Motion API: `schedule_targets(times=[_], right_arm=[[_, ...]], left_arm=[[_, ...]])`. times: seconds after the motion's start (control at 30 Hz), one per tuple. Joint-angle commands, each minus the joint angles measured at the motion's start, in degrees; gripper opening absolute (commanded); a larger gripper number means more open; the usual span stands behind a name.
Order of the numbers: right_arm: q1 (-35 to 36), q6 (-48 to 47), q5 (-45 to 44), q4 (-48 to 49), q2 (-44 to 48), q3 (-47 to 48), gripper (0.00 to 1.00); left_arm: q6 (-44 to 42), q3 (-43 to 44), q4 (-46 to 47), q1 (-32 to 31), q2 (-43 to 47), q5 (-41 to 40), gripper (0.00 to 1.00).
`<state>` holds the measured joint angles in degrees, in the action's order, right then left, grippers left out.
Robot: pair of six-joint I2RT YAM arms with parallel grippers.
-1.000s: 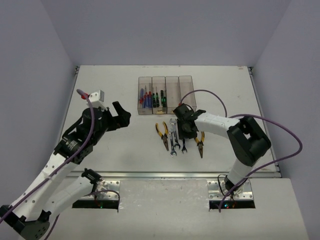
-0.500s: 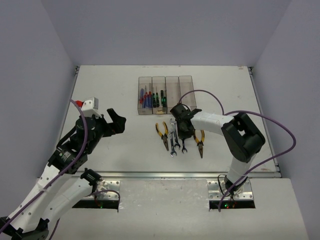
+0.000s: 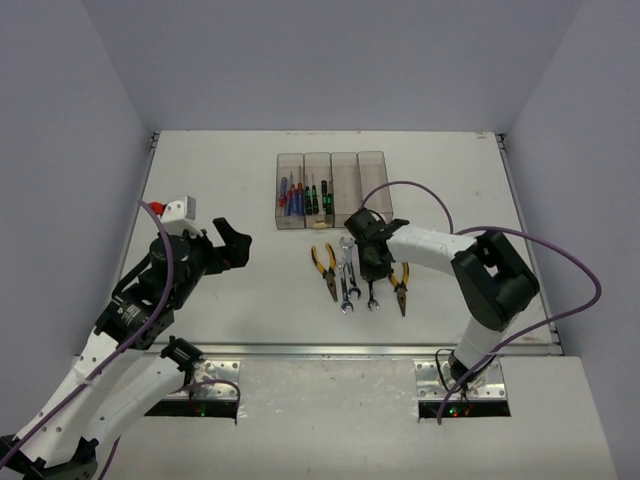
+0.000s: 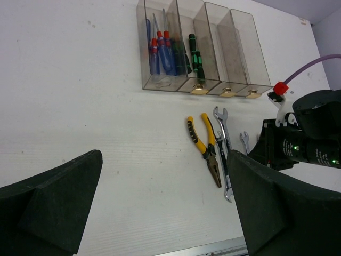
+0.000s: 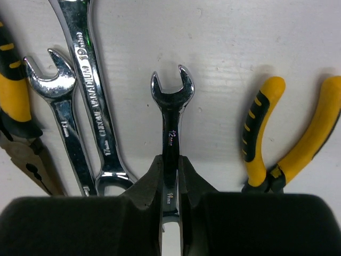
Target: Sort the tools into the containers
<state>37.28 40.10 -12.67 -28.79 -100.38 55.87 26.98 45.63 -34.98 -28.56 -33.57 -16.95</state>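
Silver open-end wrench [image 5: 171, 122], stamped 12mm, lies on the white desk [image 5: 224, 42] between a longer silver wrench [image 5: 93, 106] and yellow-and-black-handled pliers [image 5: 261, 133]. The right gripper [image 5: 170, 178] is pinched on its shaft, and the left gripper [image 4: 164, 160] gapes wide, empty.

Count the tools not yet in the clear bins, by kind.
Silver open-end wrenches: 3
Yellow-and-black-handled pliers: 2
Total: 5
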Motion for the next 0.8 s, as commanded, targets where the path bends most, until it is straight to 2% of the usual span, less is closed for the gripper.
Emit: schedule_targets(times=[0.0, 0.23, 0.4, 0.77], right_arm=[[0.23, -0.23, -2.15, -1.22, 6.02, 0.32, 0.0], [0.24, -1.82, -1.96, -1.81, 10.15, 2.2, 0.0], [-0.97, -7.04, -2.71, -3.37, 7.84, 12.48, 0.0], [-9.21, -13.98, 1.42, -15.35, -20.48, 58.13, 0.0]], left_arm=[[-0.88, -0.1, 2.2, -0.18, -0.33, 0.16, 1.0], [-0.88, -0.18, 2.2, -0.11, -0.71, 0.15, 1.0], [-0.79, -0.19, 2.02, -0.18, -0.8, -0.19, 1.0], [-0.53, -0.1, 1.72, -0.1, -1.85, -1.38, 1.0]])
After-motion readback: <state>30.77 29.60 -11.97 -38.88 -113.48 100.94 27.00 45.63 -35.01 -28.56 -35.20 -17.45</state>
